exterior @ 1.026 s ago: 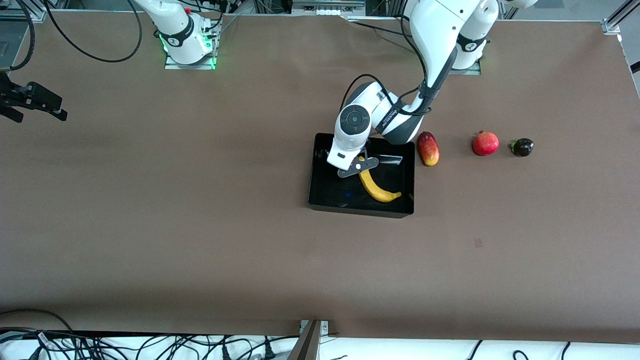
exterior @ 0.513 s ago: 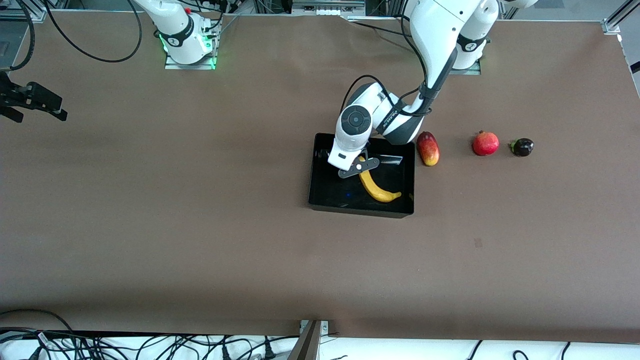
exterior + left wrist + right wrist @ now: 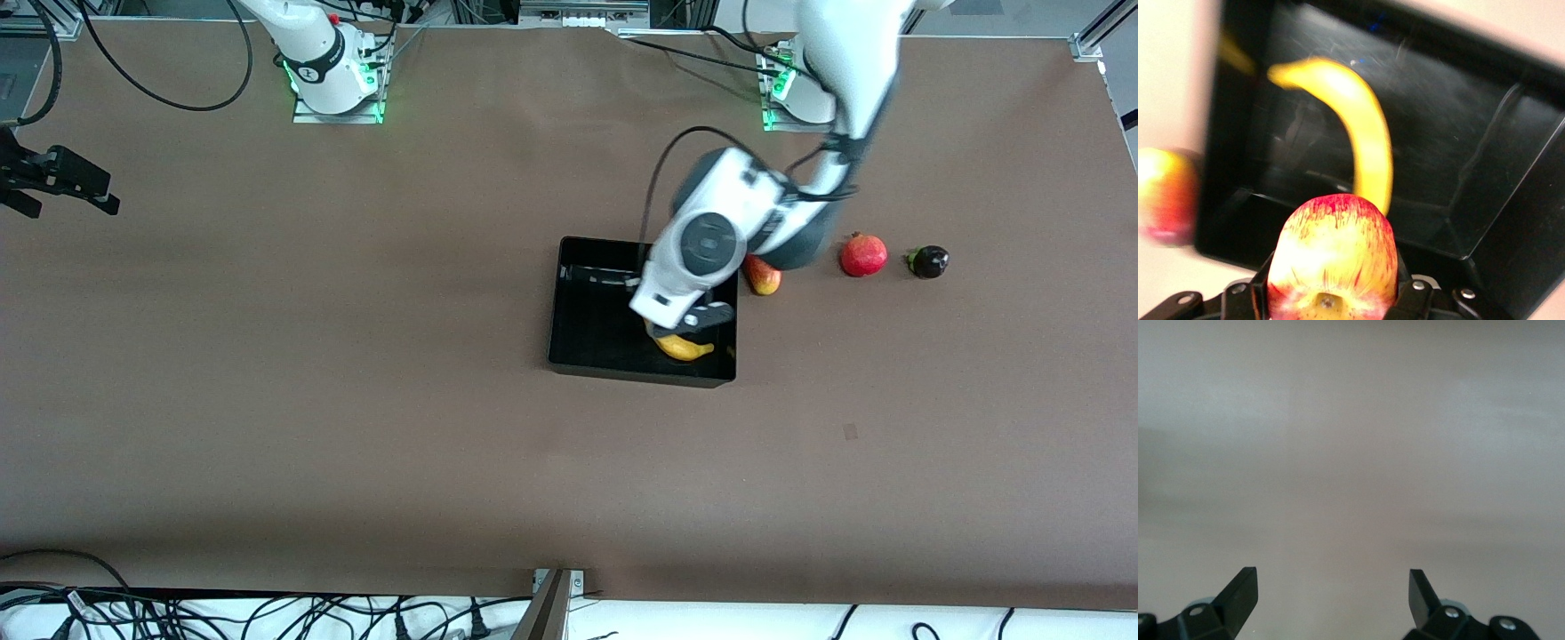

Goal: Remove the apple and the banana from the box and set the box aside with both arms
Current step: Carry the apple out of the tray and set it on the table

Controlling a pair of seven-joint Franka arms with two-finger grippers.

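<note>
My left gripper (image 3: 696,322) hangs over the black box (image 3: 594,324), at the side next to the mango. In the left wrist view it (image 3: 1333,283) is shut on the red-and-yellow apple (image 3: 1331,243). The apple is hidden under the wrist in the front view. The yellow banana (image 3: 686,348) lies in the box, partly covered by the hand; in the left wrist view the banana (image 3: 1365,133) lies on the box floor (image 3: 1451,127) below the apple. My right gripper (image 3: 1331,587) is open and empty over bare table and waits at the right arm's end (image 3: 108,201).
A red-yellow mango (image 3: 765,279) lies beside the box, partly under the left arm. A red pomegranate (image 3: 863,255) and a small dark fruit (image 3: 928,261) lie farther toward the left arm's end.
The left arm has swung from the banana's stem end toward the mango side of the box and looks higher. Its hand now covers the upper part of the banana and part of the mango. The right arm has not moved.
</note>
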